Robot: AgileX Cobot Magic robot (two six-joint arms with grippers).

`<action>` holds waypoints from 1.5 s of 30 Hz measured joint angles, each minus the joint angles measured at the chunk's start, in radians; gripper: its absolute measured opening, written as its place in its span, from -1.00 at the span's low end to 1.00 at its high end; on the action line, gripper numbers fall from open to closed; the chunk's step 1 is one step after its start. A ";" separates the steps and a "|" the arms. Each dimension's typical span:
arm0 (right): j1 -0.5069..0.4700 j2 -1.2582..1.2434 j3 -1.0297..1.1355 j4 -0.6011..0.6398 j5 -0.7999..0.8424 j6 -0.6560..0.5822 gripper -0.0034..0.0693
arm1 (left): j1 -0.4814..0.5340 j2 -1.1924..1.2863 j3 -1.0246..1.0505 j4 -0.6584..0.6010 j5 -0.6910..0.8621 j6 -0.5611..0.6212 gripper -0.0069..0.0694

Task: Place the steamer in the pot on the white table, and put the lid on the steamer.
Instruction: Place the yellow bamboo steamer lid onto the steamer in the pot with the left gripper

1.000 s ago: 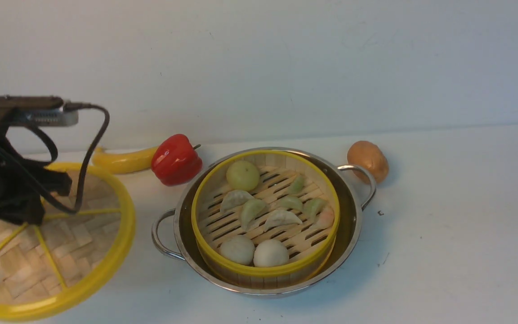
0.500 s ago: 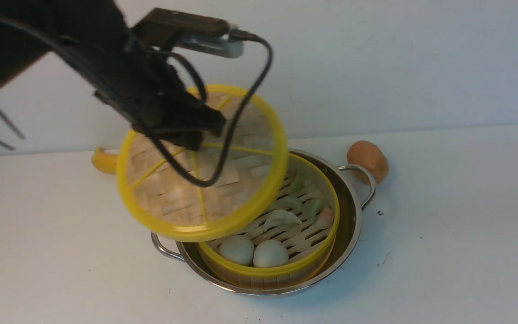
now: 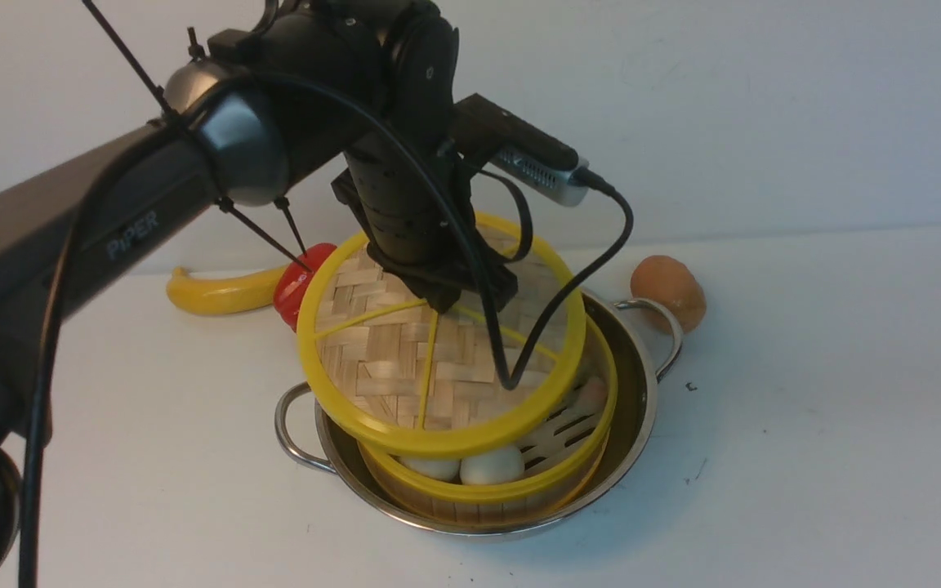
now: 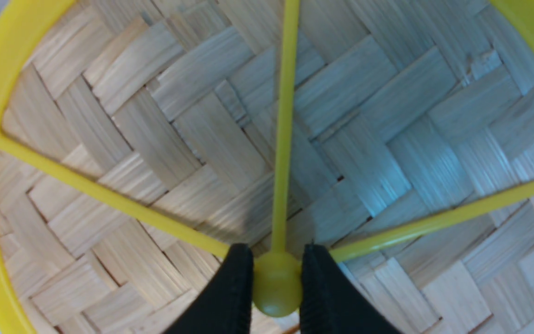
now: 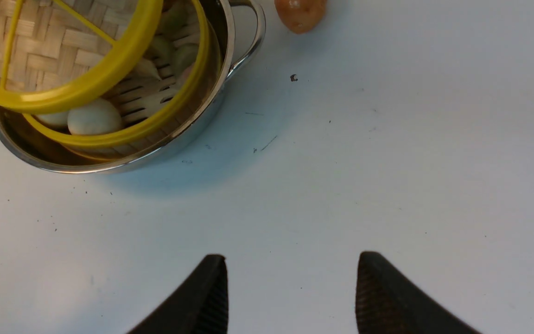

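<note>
The steamer (image 3: 556,474), a bamboo basket with a yellow rim, sits inside the steel pot (image 3: 640,408) on the white table (image 3: 830,425). Two white buns (image 3: 491,467) show at its near edge. Tilted over it hangs the woven lid (image 3: 381,359), covering most of the basket. My left gripper (image 3: 448,300) is shut on the lid's yellow central hub (image 4: 276,290), with a black finger (image 4: 230,297) on either side. My right gripper (image 5: 292,258) stands open over bare table, to the right of the pot (image 5: 109,168); it does not show in the front view.
A yellow banana (image 3: 213,296) and a red pepper (image 3: 291,287) lie behind the pot on the left. A brown potato (image 3: 668,290) lies by the pot's far right handle (image 3: 660,327). The left arm's cable (image 3: 593,269) loops over the lid.
My left arm has carried the lid from the table's left side up and to the right. It now hangs over the steamer in the pot. Pot and steamer have stayed put.
</note>
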 joint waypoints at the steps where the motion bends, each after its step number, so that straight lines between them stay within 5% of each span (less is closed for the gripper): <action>1: 0.000 0.000 0.000 0.000 0.000 0.001 0.13 | 0.000 0.000 0.000 -0.012 0.000 0.009 -0.52; 45: 0.000 0.000 0.000 0.000 0.000 0.001 0.13 | -0.002 0.106 -0.006 -0.097 -0.057 0.110 -0.52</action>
